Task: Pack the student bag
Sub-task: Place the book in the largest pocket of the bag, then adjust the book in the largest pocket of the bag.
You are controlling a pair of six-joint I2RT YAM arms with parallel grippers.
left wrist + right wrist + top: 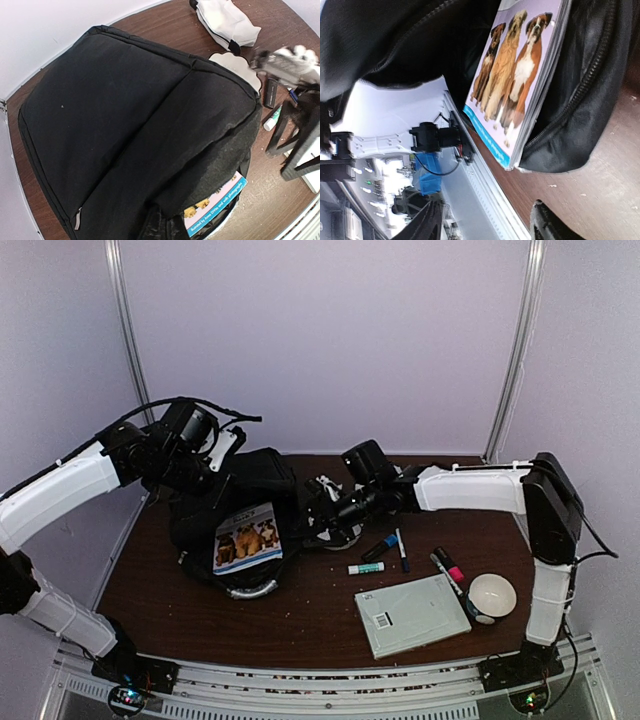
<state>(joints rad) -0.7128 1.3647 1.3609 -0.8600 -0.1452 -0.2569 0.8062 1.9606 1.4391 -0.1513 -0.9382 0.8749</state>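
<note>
The student bag [250,485] lies left of centre on the desk [310,615], a dog book [247,538] jutting from its mouth. Right jaws gape empty beside it; left jaws are closed at its far edge. Best to push the book's near edge squarely in, with the bag held steady.

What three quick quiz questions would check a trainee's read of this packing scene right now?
1. True or false: the dog book is fully inside the bag.
2. What does the right gripper hold? A) the book B) the bag C) nothing
3. Fill in: in the top view, the bowl sits to the ___ of the notebook.
Key: 1 false, it sticks out of the bag's opening. 2 C, the gripper is open and empty. 3 right.
</note>
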